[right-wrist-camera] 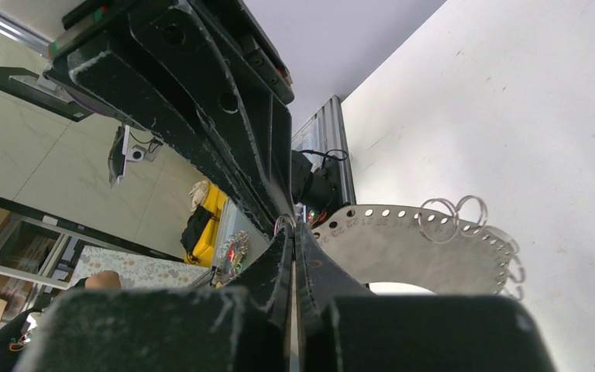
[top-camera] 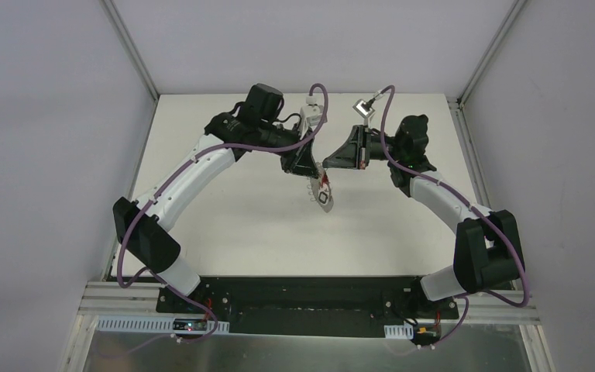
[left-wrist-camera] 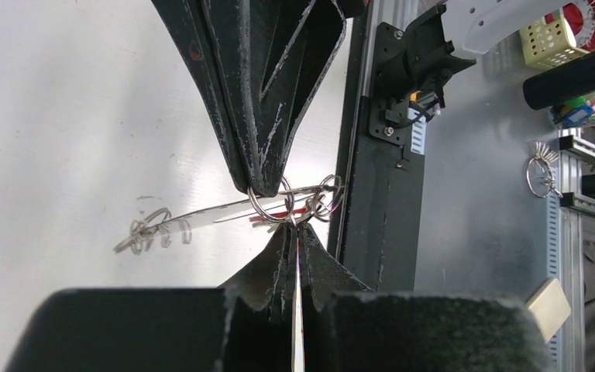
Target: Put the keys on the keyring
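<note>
Left wrist: left gripper [left-wrist-camera: 295, 232] clenched on a small metal ring, right gripper [left-wrist-camera: 267, 186] clenched on keyring [left-wrist-camera: 201, 213] edge; w/ misaligned push, ring could be dropped.

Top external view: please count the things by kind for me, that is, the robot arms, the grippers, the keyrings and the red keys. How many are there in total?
Robot arms: 2 (left arm, right arm)
Grippers: 2 (left gripper, right gripper)
Keyring: 1
Red key: 1
Total: 6
</note>
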Controlling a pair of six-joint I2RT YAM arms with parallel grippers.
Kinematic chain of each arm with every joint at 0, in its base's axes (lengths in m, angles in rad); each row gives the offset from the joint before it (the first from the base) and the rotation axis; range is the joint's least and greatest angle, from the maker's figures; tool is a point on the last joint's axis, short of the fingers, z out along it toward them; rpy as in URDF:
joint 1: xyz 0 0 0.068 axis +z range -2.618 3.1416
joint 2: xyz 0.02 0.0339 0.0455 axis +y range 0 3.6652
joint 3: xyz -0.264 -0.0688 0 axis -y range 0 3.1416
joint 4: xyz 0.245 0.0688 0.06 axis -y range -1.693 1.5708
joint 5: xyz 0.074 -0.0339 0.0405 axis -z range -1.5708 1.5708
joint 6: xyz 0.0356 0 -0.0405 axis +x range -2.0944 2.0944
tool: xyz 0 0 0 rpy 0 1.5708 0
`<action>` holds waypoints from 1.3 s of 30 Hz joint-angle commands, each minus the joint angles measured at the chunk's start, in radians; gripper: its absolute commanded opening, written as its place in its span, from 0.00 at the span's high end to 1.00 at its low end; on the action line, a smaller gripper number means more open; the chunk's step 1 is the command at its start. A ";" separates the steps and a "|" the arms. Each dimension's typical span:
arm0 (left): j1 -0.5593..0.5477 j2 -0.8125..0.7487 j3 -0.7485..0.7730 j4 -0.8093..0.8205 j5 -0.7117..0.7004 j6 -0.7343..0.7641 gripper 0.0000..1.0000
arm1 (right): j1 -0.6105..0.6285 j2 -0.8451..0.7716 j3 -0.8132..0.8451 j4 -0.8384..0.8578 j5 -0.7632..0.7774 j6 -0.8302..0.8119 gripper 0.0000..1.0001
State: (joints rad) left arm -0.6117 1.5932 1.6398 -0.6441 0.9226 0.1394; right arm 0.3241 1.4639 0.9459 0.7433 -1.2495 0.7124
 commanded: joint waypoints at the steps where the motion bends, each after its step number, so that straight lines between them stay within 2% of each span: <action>1: -0.020 0.010 0.065 -0.032 -0.011 0.029 1.00 | -0.008 -0.024 0.042 0.009 0.033 -0.031 1.00; 3: -0.022 0.010 0.066 -0.033 -0.021 0.028 1.00 | -0.009 -0.025 0.041 0.008 0.034 -0.033 1.00; 9: -0.020 0.005 0.071 -0.071 -0.053 0.052 0.82 | -0.018 -0.030 0.043 0.012 0.010 -0.045 1.00; 16: 0.005 0.017 0.080 -0.054 -0.014 0.003 0.70 | -0.019 -0.042 0.020 0.058 -0.030 -0.047 1.00; 28: 0.039 0.057 0.071 0.056 0.032 -0.178 0.68 | -0.019 -0.048 0.013 0.064 -0.038 -0.050 1.00; 39: 0.046 0.071 0.043 0.147 0.079 -0.276 0.69 | -0.017 -0.049 0.013 0.064 -0.036 -0.050 1.00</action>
State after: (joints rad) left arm -0.5682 1.6592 1.6825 -0.5579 0.9455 -0.0772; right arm 0.3092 1.4635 0.9459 0.7364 -1.2690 0.6754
